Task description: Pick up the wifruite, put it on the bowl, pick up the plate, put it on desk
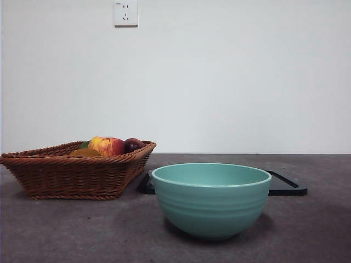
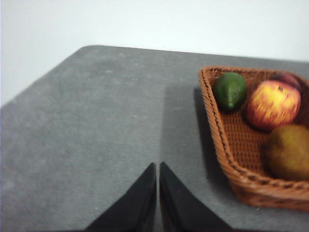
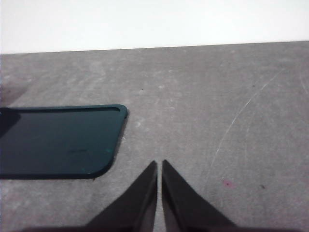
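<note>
Left gripper (image 2: pixel 158 193) seen clenched, empty, above bare desk (image 2: pixel 96 135) beside wicker basket (image 2: pixel 227 159). Right gripper (image 3: pixel 160 188) likewise closed, empty, near black tray (image 3: pixel 58 140). Neither arm visible in front view. Teal bowl (image 1: pixel 211 200) set at desk's front edge, empty as far as seen, tray partly hidden behind it. Apple (image 1: pixel 107 146), avocado (image 2: pixel 230 90), brownish fruit (image 2: pixel 288 152) held in basket; dark fruit (image 1: pixel 133 144) half-hidden behind apple.

So the round pale teal ceramic bowl (image 1: pixel 211 199) sits nearest the front camera on the dark grey matte desk (image 1: pixel 66 230). Behind it lies the flat black rectangular tray (image 1: pixel 286 184), poking out both sides. Left of the bowl and a bit further back is the brown wicker basket (image 1: pixel 71 174), with a red-yellow apple (image 1: pixel 107 146), a dark plum (image 1: pixel 133 144), a green avocado (image 2: pixel 230 90) and a brownish round fruit (image 2: pixel 288 152) in it.
</note>
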Robot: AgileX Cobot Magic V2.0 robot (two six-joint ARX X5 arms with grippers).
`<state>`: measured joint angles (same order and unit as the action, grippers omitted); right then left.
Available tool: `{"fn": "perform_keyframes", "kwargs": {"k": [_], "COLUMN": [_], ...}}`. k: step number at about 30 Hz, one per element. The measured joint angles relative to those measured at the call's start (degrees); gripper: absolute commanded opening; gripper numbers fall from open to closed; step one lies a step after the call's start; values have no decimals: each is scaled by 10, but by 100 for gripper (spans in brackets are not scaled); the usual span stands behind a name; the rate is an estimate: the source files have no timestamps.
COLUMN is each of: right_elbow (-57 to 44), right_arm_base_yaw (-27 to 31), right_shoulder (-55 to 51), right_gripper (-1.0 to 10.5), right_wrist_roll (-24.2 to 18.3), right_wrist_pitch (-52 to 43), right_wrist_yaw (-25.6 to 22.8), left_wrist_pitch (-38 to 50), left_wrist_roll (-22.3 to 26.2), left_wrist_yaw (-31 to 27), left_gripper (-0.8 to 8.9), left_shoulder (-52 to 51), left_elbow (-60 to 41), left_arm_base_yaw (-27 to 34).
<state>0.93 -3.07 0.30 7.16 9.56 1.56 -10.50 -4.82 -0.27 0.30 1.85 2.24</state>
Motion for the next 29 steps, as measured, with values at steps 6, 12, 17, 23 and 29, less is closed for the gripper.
{"fn": "perform_keyframes", "kwargs": {"k": [6, 12, 17, 23, 29], "right_elbow": [0, 0, 5, 61, 141], "right_arm_base_yaw": [0, 0, 0, 0, 0], "right_shoulder": [0, 0, 0, 0, 37], "right_gripper": [5, 5, 5, 5, 5], "right_wrist_roll": [23, 40, 66, 84, 91], "right_wrist_pitch": [0, 0, 4, 5, 36], "right_wrist_yaw": [2, 18, 19, 28, 29], "left_wrist_pitch": [0, 0, -5, -51, -96], "left_wrist_roll": [-58, -114, -145, -163, -169], "left_wrist_yaw": [0, 0, 15, 32, 51], "left_gripper": [10, 10, 11, 11, 11], "left_shoulder": [0, 0, 0, 7, 46], "left_elbow": [0, 0, 3, 56, 127], "left_arm_base_yaw": [0, 0, 0, 0, 0]}}
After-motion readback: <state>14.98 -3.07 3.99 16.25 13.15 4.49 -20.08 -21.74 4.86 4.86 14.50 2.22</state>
